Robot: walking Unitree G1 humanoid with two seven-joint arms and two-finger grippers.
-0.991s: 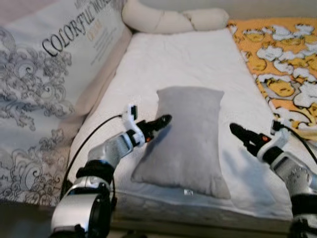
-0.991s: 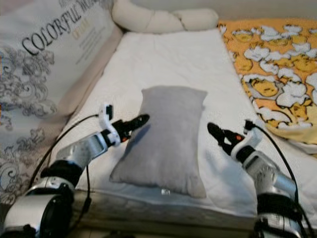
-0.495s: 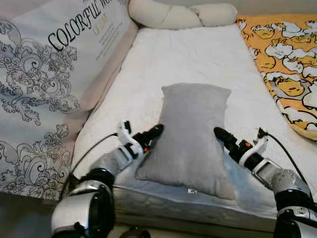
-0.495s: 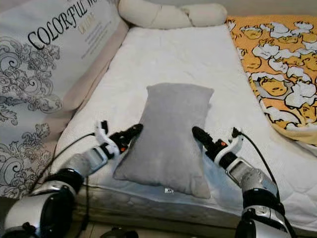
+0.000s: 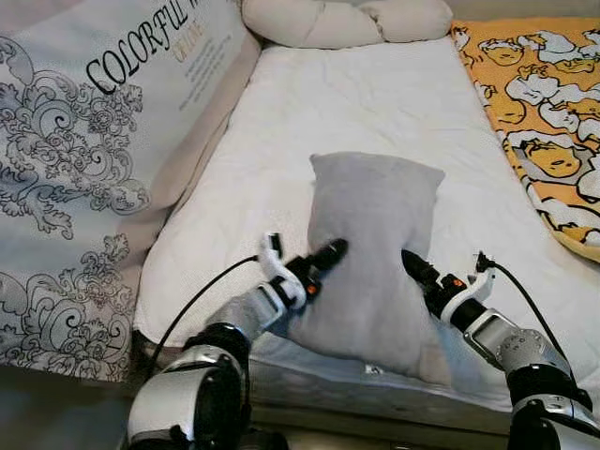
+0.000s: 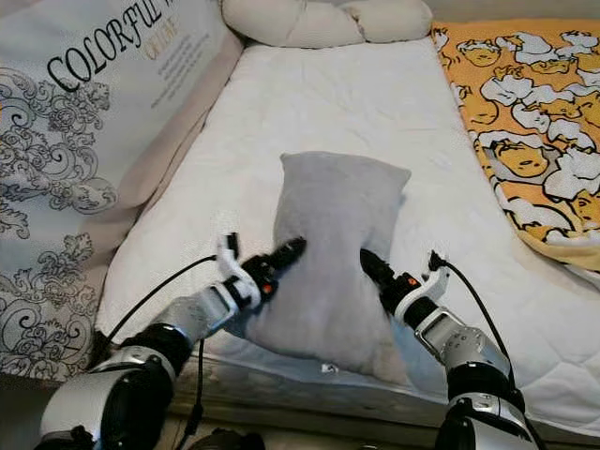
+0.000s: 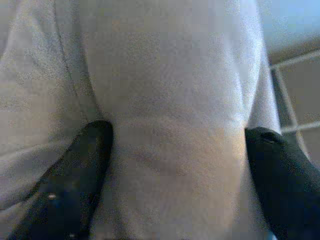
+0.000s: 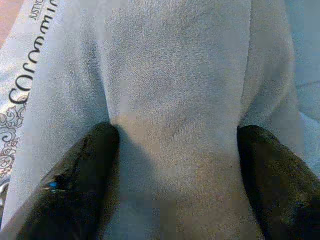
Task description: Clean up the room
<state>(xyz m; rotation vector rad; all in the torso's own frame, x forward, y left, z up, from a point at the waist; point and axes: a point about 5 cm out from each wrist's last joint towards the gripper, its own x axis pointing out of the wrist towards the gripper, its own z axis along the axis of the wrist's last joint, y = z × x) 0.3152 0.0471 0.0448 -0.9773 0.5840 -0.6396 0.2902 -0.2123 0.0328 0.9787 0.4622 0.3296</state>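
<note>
A grey pillow (image 5: 375,234) lies lengthwise on the white mattress (image 5: 356,94), with its middle pressed in from both sides. My left gripper (image 5: 328,253) presses into the pillow's left side. My right gripper (image 5: 412,264) presses into its right side. Both are open. In the left wrist view the black fingers (image 7: 80,170) are spread wide and grey pillow fabric (image 7: 165,75) bulges between them. The right wrist view is the same, with spread fingers (image 8: 85,170) and pillow fabric (image 8: 175,65) between them.
A large printed cushion reading "COLORFUL" (image 5: 103,141) leans along the bed's left side. A cream bolster (image 5: 347,19) lies at the far end. An orange patterned blanket (image 5: 544,112) covers the right side. The mattress's front edge (image 5: 375,375) is just below the grippers.
Both grippers have moved inward from beside the pillow and now dig into its two sides. The pillow's middle has been squeezed in. The camera has shifted a little.
</note>
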